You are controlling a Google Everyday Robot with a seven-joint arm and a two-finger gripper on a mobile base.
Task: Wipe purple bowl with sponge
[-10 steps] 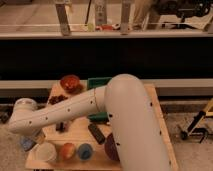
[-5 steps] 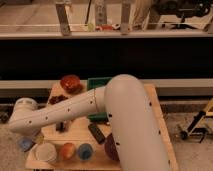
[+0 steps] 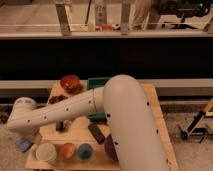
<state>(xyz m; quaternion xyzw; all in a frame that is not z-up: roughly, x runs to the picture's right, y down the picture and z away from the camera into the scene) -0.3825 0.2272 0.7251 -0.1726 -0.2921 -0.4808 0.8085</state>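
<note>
The purple bowl (image 3: 110, 148) stands at the table's front, right of centre, half hidden behind my white arm (image 3: 75, 107). The arm reaches left across the table and bends down at the left edge. My gripper (image 3: 29, 138) hangs there, low beside the table's front left corner and far left of the bowl. A small blue thing (image 3: 22, 145), possibly the sponge, sits right at the gripper; I cannot tell whether it is held.
On the wooden table (image 3: 155, 125) are a red-brown bowl (image 3: 70, 82) at the back left, a green tray (image 3: 96, 84), a dark flat object (image 3: 96, 132), a white cup (image 3: 45, 152), an orange fruit (image 3: 67, 150) and a blue cup (image 3: 85, 151). A dark wall runs behind.
</note>
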